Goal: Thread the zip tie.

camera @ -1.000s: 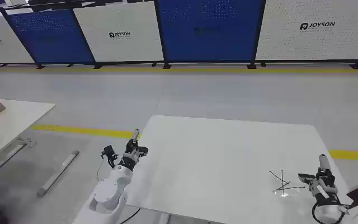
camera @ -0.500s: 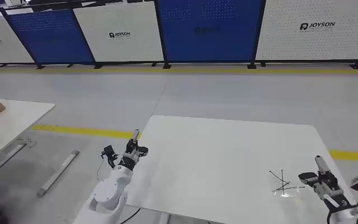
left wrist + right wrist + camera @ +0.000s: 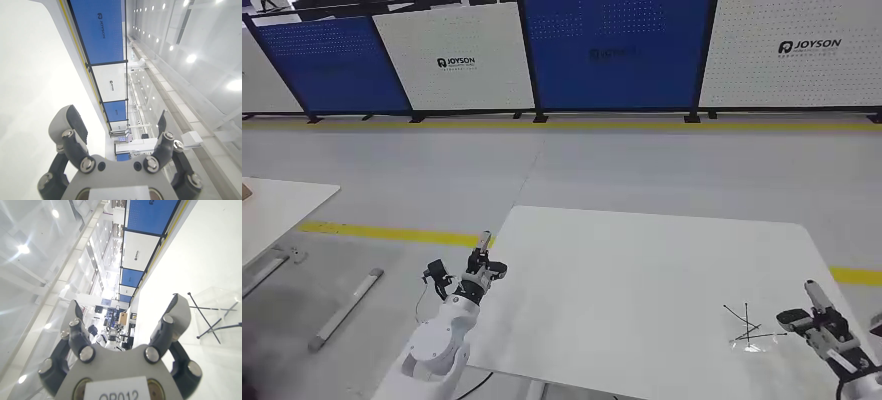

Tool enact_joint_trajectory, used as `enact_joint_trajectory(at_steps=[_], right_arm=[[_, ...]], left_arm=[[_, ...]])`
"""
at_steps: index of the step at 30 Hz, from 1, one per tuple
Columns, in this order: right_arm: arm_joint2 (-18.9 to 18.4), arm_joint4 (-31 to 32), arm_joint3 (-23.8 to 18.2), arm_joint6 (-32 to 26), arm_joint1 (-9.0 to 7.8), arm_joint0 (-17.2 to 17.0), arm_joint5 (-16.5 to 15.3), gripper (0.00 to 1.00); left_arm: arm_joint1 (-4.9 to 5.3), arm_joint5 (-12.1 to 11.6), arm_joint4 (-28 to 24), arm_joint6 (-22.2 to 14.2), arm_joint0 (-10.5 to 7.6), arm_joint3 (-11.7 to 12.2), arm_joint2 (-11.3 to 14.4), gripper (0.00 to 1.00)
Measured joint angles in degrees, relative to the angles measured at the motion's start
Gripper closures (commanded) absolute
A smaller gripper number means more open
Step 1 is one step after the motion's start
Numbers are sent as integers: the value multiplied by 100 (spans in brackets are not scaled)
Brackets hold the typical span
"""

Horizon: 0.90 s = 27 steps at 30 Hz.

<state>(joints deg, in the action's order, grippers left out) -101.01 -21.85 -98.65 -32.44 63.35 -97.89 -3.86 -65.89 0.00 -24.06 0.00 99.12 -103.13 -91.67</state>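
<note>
Left gripper (image 3: 119, 115): jaws wide apart, nothing between the pads. It sits at the left edge of the table (image 3: 622, 290), aimed at the far side. We count it out for the first grab.

Zip ties (image 3: 747, 322): a few thin black ones, crossed in a loose heap near the table's right front corner. They lie flat in what we read as a clear tray (image 3: 198, 330). There's no single long axis. In the top view one runs straight away from the robot, one runs across the table, and another lies diagonal over them. The right wrist view shows two small heads at the ends nearer the gripper. We can't tell the exact count.

Right gripper (image 3: 800, 305): also fully spread and empty, at the right edge, fingers pointing at the far side. It's just beside the heap, not over it. The ties lie on its inner side, toward table centre.

Our call: nothing is picked yet, so the task is at the start. The right arm is far nearer; the left is well apart, across the whole table. The next move turns on the right gripper swinging inward and tipping down over one tie, jaws set across that tie's length. Risks: the ties are crossed, so a pinch may lift two, and the tray wall may block a low approach.
</note>
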Motion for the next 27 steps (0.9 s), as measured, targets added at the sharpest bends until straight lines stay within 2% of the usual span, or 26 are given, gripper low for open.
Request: enact_joint_trajectory(at_steps=[1,5,6,12,15,27], right_arm=[[-65,-130,88,-163,-24,58,54,0],[-545,-519,584,-1603,-131,318,110,0],[-599,-544,700,-1803,-146,378,121,0],[-593,-334,1491,-2751,-251,782,204,0],[-530,-48,1613,-2922,-284,889,213,0],[-532,-63,1604,-2912,-283,884,212,0]], left_arm=[[0,0,0,0,0,0,0,0],[0,0,0,0,0,0,0,0],[0,0,0,0,0,0,0,0],[0,0,0,0,0,0,0,0],[0,0,0,0,0,0,0,0],[0,0,0,0,0,0,0,0]])
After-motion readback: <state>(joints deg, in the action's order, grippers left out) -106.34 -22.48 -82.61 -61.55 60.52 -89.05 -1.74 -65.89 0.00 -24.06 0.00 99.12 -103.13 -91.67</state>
